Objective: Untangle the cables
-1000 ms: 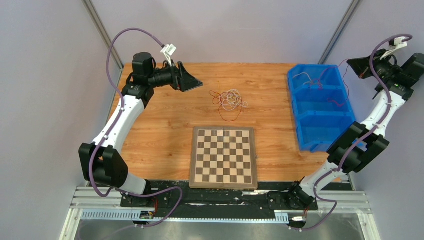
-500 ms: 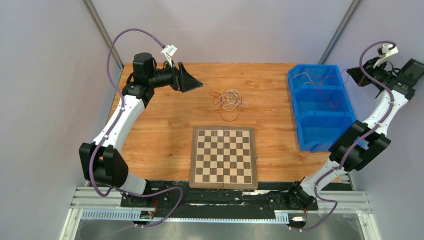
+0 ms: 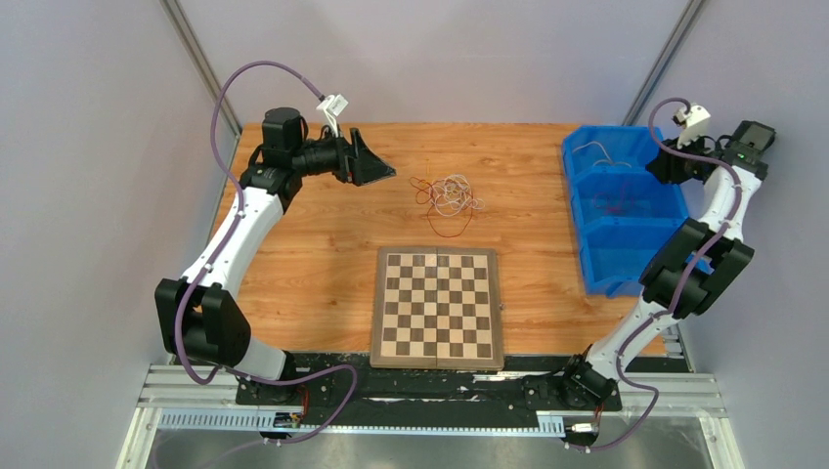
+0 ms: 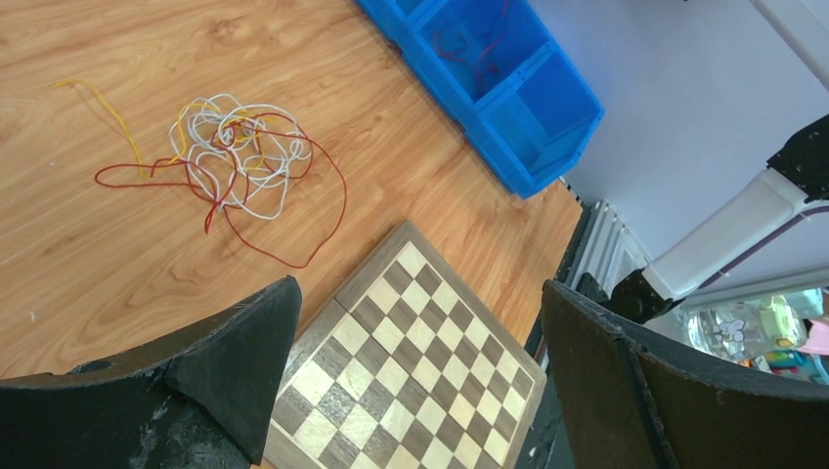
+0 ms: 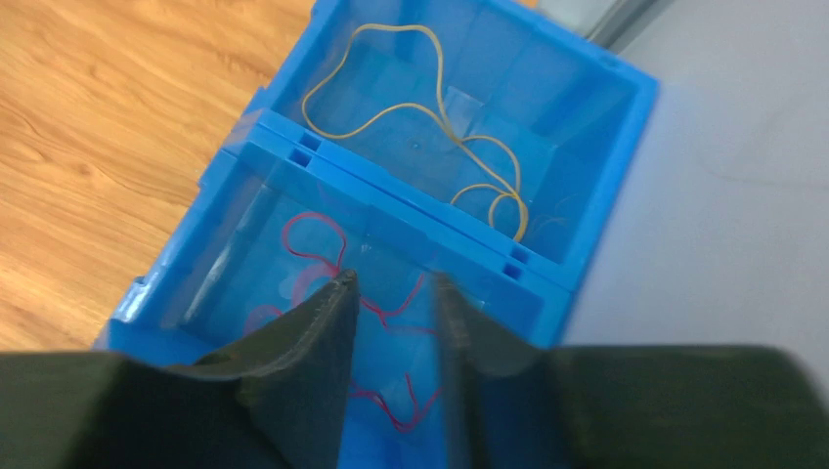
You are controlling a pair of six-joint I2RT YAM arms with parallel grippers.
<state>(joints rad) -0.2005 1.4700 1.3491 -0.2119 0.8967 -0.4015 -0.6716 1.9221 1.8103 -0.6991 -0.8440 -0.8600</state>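
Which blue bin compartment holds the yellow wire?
The farthest compartment: its yellow wire lies alone, while the middle compartment holds red wires.

Open table point(image 4: 98, 274) lies between my left gripper point(image 4: 418, 285) and the cables point(image 4: 239, 156); the chessboard point(image 4: 430, 352) crowds their near side. My right gripper point(image 5: 393, 278) hangs over the bin's point(image 5: 391, 198) dividing walls.

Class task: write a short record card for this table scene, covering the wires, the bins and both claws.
tangle: red, white and yellow wires knotted on the table, beyond the chessboard
far bin: one yellow wire
middle bin: red wire
left claw: open, holding nothing
right claw: slightly open over the middle bin
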